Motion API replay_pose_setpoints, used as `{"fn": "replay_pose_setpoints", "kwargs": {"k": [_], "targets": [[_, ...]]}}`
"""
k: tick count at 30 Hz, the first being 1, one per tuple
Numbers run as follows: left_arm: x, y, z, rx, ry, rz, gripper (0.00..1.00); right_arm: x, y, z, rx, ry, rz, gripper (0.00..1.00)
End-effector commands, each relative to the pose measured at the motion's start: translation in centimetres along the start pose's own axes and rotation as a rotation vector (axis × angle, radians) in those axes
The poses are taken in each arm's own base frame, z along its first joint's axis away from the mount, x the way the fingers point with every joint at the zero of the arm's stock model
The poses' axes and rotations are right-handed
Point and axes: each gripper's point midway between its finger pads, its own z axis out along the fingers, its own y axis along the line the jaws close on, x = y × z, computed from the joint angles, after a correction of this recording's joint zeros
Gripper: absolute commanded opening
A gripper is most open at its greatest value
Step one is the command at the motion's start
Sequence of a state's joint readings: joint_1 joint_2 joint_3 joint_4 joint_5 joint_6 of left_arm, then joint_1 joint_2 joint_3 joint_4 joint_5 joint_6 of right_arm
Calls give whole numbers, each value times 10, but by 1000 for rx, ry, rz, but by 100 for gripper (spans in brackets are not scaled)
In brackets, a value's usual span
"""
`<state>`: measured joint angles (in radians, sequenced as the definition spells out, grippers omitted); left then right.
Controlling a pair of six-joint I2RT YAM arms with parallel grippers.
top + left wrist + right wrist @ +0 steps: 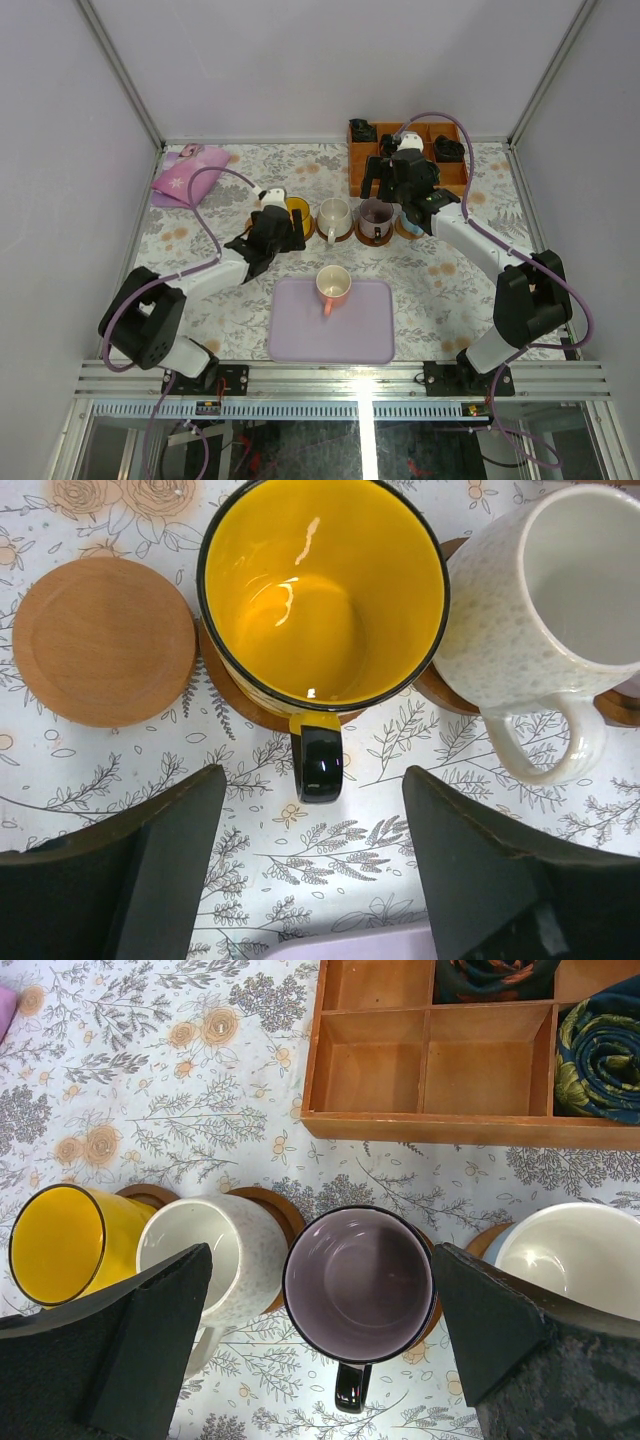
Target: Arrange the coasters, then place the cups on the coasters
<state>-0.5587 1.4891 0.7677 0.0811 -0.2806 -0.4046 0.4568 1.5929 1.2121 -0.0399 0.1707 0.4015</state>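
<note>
Since yellow cup point(325, 590) sits on its coaster point(222, 692), my left gripper point(315, 810) stands wide, empty, just near of it | bare coaster point(100, 640) at its left likely awaits pink cup point(333, 285), on near tray point(300, 335) | right gripper point(322, 1260) wide, empty, over purple cup point(358, 1285)

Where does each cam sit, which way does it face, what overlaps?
Top external: above and behind the robot, looking down at the table; both arms whole.
Left wrist: on that wrist, down onto yellow cup and bare coaster; left gripper open at bottom.
Right wrist: on that wrist, down onto purple cup, wooden box beyond; right gripper open at bottom.
Shared: yellow cup and white cup, in both wrist views.
</note>
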Motion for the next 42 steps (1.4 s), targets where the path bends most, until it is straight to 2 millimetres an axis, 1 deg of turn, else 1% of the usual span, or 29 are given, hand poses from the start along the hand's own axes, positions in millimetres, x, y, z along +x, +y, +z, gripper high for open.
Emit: {"fn": "replay_pose_setpoints", "kwargs": {"k": [1, 4, 7, 8, 11, 13, 17, 18, 20, 24, 28, 30, 32, 39, 42], "targets": [[-28, -3, -15, -4, -81, 5, 75, -18, 2, -5, -7, -47, 4, 99], [-35, -3, -29, 7, -87, 8, 79, -23, 2, -8, -2, -59, -5, 99], [-39, -2, -48, 28, -91, 7, 82, -28, 1, -12, 3, -72, -11, 99], [-36, -1, -54, 31, -78, 7, 84, -29, 1, -13, 6, -75, -13, 99], [-32, -6, -74, 92, -52, 8, 89, -30, 0, -13, 13, -75, -8, 99], [-24, -15, -88, 163, -23, 13, 91, -30, 1, -13, 14, -69, -1, 99], [-4, -34, -114, 272, 41, 11, 92, -30, 0, -14, 19, -62, 14, 99], [0, -40, -121, 296, 47, 15, 92, -29, -1, -15, 23, -57, 16, 99], [7, -51, -134, 349, 56, 23, 97, -27, -1, -16, 24, -47, 17, 99], [24, -66, -155, 437, 92, 52, 99, -18, -4, -18, 32, -19, 15, 99], [47, -75, -166, 485, 144, 108, 100, -16, -8, -23, 44, -20, 15, 99], [62, -79, -168, 504, 180, 133, 100, -15, -10, -26, 50, -22, 14, 99], [71, -84, -169, 513, 208, 155, 100, -14, -11, -30, 53, -22, 19, 99], [86, -102, -172, 539, 217, 206, 100, -8, -17, -43, 61, -21, 33, 99], [93, -105, -171, 545, 232, 228, 100, -6, -19, -45, 66, -19, 33, 99]]}}
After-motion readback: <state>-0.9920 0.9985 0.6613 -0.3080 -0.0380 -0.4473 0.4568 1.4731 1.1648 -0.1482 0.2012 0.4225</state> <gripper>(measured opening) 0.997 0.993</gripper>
